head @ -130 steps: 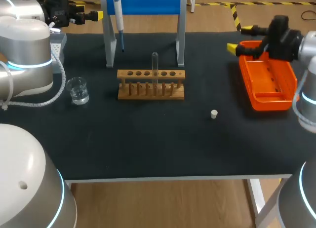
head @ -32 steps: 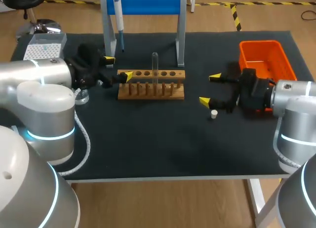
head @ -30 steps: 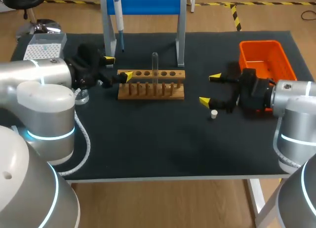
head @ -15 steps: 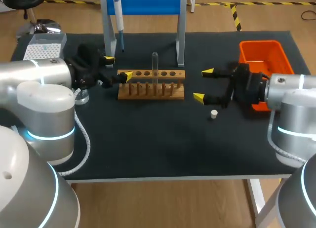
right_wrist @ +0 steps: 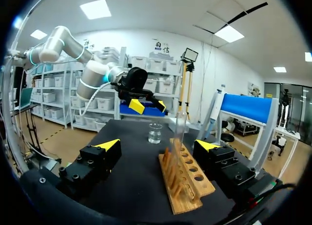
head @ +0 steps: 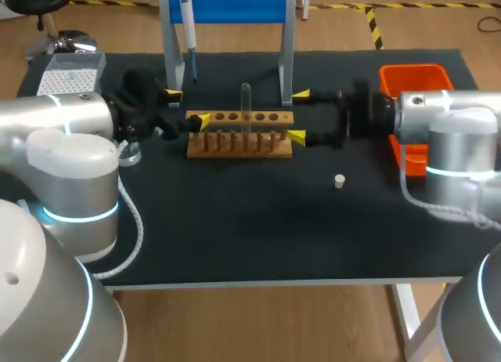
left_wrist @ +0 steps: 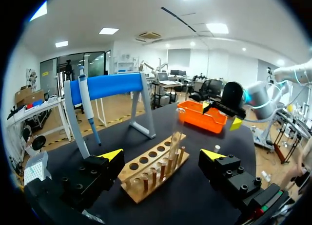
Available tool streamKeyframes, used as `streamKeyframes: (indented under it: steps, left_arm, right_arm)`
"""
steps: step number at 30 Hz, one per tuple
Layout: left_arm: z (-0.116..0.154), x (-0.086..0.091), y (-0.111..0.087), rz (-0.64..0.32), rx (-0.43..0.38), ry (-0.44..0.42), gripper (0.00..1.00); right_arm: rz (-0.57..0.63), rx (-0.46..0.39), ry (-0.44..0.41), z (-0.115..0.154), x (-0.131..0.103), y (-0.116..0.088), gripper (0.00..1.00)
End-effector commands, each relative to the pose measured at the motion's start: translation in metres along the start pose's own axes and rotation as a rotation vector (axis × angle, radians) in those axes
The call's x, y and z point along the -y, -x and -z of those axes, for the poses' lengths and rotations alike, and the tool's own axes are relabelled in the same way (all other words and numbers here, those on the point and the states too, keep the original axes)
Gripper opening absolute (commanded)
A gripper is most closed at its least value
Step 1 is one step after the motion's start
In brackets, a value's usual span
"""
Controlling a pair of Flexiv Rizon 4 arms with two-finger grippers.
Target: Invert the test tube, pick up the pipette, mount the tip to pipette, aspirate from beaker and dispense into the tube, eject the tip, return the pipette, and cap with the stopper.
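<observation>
A clear test tube [head: 245, 103] stands upside down in the wooden rack [head: 239, 133], and in the left wrist view the tube [left_wrist: 176, 132] rises ahead of the fingers. My left gripper [head: 188, 107] is open at the rack's left end, holding nothing. My right gripper [head: 298, 115] is open at the rack's right end, with the rack [right_wrist: 185, 178] and tube [right_wrist: 179, 130] ahead of it. The pipette [head: 186, 25] hangs on the blue stand. The beaker [right_wrist: 155, 133] stands left of the rack, largely hidden by my left arm in the head view. The white stopper [head: 339, 181] lies on the mat.
An orange tray [head: 415, 76] sits at the back right, behind my right arm. A tip box [head: 70, 72] is at the back left corner. The blue stand [head: 227, 5] straddles the mat behind the rack.
My right gripper has moved left from near the orange tray to the rack's right end, still open. The left arm has moved to the rack's left end.
</observation>
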State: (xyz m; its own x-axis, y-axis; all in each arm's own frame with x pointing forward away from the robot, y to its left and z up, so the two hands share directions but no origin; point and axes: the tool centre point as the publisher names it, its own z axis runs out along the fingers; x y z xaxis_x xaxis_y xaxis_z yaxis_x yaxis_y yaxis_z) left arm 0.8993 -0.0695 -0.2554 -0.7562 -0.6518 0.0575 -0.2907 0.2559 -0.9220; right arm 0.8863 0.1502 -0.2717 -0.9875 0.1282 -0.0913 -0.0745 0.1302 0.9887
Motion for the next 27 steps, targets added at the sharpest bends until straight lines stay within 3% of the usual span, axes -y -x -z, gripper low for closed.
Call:
streamKeyframes:
  steps: [1, 16, 27]
  left_arm:
    - [0.000, -0.002, 0.000, -0.001, 0.000, -0.009, 1.00]
    - [0.000, -0.002, 0.000, -0.001, 0.000, -0.009, 1.00]
    - [0.000, -0.002, 0.000, -0.001, 0.000, -0.009, 1.00]
  right_arm:
    - [-0.003, -0.186, 0.008, -0.016, 0.005, 0.015, 1.00]
    - [-0.095, -0.286, 0.090, -0.054, -0.001, 0.037, 1.00]
    - [-0.109, -0.304, 0.087, -0.076, -0.001, 0.038, 1.00]
